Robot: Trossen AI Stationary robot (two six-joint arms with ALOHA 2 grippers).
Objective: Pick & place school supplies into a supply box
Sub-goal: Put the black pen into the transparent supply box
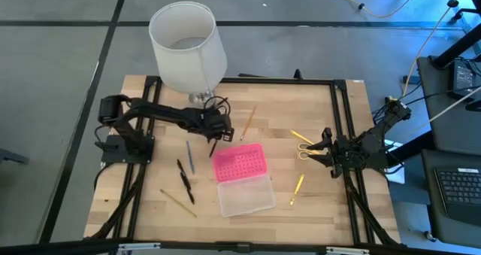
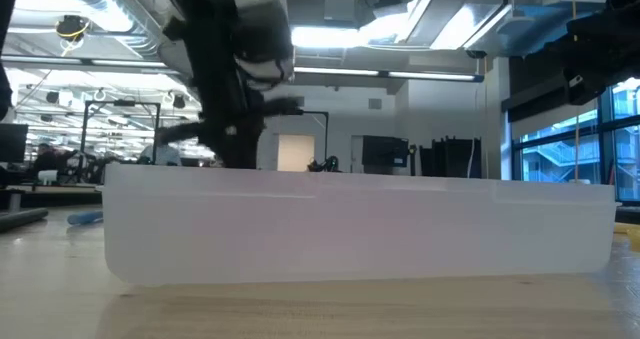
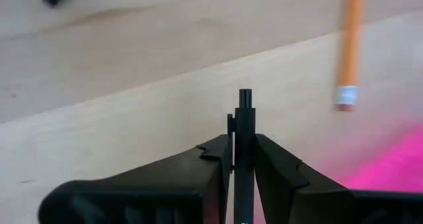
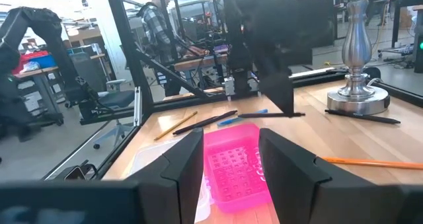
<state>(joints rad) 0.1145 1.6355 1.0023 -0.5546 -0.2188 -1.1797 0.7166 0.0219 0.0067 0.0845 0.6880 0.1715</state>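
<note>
The supply box lies open mid-table, its pink dotted lid (image 1: 240, 162) behind its clear base (image 1: 246, 196), which fills the low view (image 2: 360, 224). My left gripper (image 1: 218, 129) hovers just left of the lid's far corner, shut on a black pen (image 3: 245, 118). On the table lie a tan pencil (image 1: 248, 122), a grey-blue pen (image 1: 190, 156), a black pen (image 1: 185, 181), a yellow pencil (image 1: 177, 202), a yellow pen (image 1: 297, 189) and yellow-handled scissors (image 1: 302, 144). My right gripper (image 1: 314, 146) is open next to the scissors and faces the box (image 4: 231, 161). My left gripper pinches the black pen between its two fingers (image 3: 211, 161). The pen lies across the fingers, and its end (image 3: 245, 98) sticks out beside the fingertips. The gripper slants down from the table's left. In the right wrist view the pen (image 4: 271, 115) hangs above the wood.
A lamp with a white shade (image 1: 188, 44) and a metal foot (image 4: 355, 95) stands at the far edge, close behind my left arm. A black frame (image 1: 342, 119) borders the tabletop. Bare wood lies between box and scissors. People and desks show in the room beyond.
</note>
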